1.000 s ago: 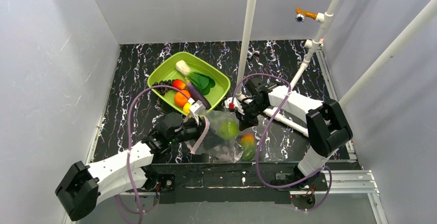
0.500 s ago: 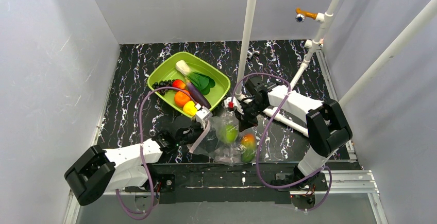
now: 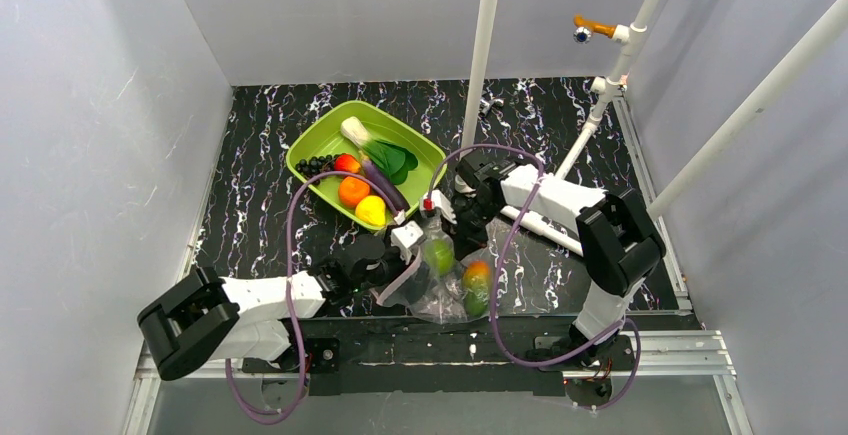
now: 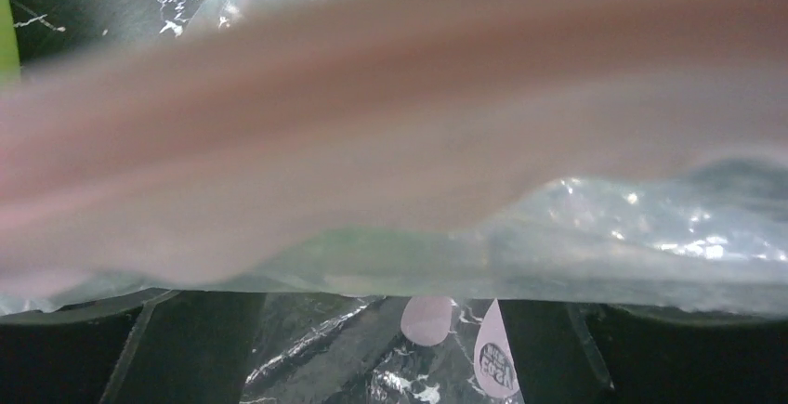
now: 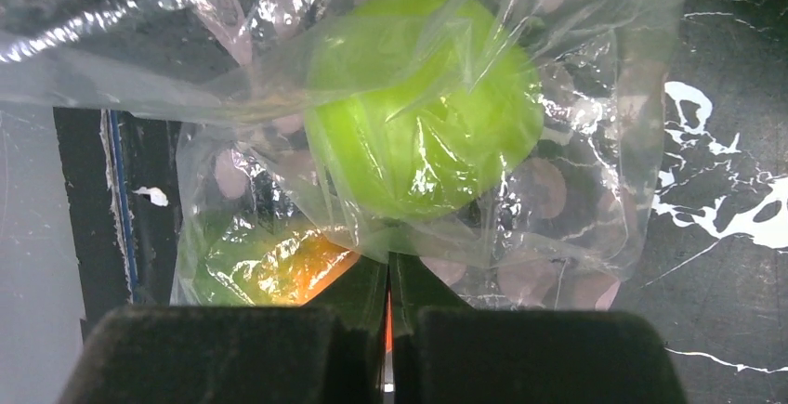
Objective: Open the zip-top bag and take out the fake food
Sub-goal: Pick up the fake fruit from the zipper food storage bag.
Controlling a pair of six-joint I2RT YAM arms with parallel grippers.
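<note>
**Bag pinched on the right, two fruits inside**

A black table (image 3: 260,215) veined with white sits between plain grey walls. At its near edge lies the clear zip-top bag (image 3: 440,290), crumpled, between the two grippers.

The right gripper (image 5: 388,269) has its fingers pressed together on a fold of the bag's film. Straight ahead of its tips, inside the bag, sits a green apple (image 5: 423,111). Below and to one side of the tips, also inside the bag, is an orange-and-green fruit (image 5: 269,265).

The left gripper (image 3: 410,245) stands with its fingers spread wide at the bag's other side. The pinkish zip strip (image 4: 372,97) runs blurred straight across its wrist view, very close to the lens, with clear film hanging below it between the fingers.

Beyond the left gripper, away from the arm bases, is a lime-green square tray (image 3: 310,140). Nearest the gripper it holds a lemon (image 3: 371,211), then an orange (image 3: 353,191) and a purple eggplant (image 3: 385,187). Farther off are a red fruit (image 3: 347,163), dark grapes (image 3: 315,165) and a white-stalked leafy green (image 3: 380,150).

A white pole (image 3: 482,65) rises beyond the right gripper.
</note>
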